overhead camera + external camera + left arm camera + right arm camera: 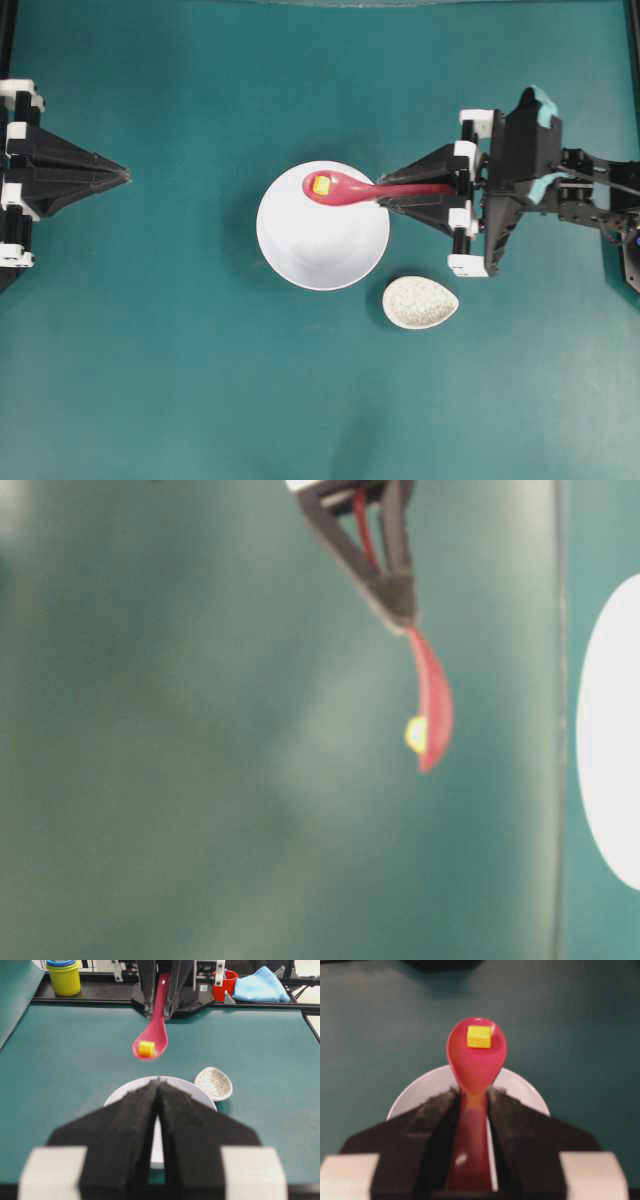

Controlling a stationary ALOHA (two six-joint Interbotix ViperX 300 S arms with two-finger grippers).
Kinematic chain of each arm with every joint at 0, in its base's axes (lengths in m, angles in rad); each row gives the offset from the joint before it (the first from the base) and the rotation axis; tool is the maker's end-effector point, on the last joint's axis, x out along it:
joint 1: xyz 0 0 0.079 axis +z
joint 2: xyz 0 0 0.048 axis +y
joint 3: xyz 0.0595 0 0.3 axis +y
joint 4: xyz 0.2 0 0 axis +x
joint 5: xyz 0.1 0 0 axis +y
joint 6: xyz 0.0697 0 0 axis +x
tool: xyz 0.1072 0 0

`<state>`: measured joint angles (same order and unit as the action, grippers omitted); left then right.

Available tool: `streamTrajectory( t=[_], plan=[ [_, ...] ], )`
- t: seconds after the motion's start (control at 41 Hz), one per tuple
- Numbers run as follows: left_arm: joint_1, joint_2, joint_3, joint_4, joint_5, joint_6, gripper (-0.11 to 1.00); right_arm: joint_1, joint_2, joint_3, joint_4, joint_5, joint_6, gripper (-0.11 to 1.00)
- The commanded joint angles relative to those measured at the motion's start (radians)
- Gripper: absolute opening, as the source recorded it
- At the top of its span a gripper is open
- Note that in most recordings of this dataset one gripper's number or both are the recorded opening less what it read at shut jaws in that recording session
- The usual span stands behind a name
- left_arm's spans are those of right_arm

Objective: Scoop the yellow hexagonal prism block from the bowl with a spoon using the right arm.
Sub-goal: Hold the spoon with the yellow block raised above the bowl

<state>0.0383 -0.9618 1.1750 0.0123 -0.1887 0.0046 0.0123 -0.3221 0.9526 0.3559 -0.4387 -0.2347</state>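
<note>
My right gripper (385, 195) is shut on the handle of the pink-red spoon (345, 188) and holds it in the air above the white bowl (322, 240). The yellow hexagonal prism block (321, 184) lies in the spoon's scoop. The right wrist view shows the block (479, 1037) in the scoop (476, 1057) with the bowl (415, 1095) below. The left wrist view shows the spoon (151, 1037) raised above the bowl (200, 1097), with the block (146, 1048) in it. My left gripper (128, 176) is shut and empty at the far left.
A small speckled oval beige dish (420, 302) sits just right of the bowl's near side. In the left wrist view, stacked cups (64, 976), a red cup (226, 985) and a blue cloth (260, 985) stand at the far table edge.
</note>
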Motion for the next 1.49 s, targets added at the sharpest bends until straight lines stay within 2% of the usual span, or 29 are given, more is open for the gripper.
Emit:
streamTrajectory(
  t=[0.0,1.025,1.465],
  plan=[
    [0.002,0.005,-0.025,0.002,-0.003,0.0,0.03,0.003,-0.04,-0.003,-0.011,-0.008,-0.002,0.26],
    [0.002,0.006,-0.023,0.002,-0.003,-0.005,0.03,0.009,-0.052,-0.012,-0.015,-0.006,-0.006,0.26],
    [0.002,0.008,-0.023,0.002,-0.003,-0.003,0.03,0.009,-0.052,-0.012,-0.052,-0.009,-0.008,0.26]
  ],
)
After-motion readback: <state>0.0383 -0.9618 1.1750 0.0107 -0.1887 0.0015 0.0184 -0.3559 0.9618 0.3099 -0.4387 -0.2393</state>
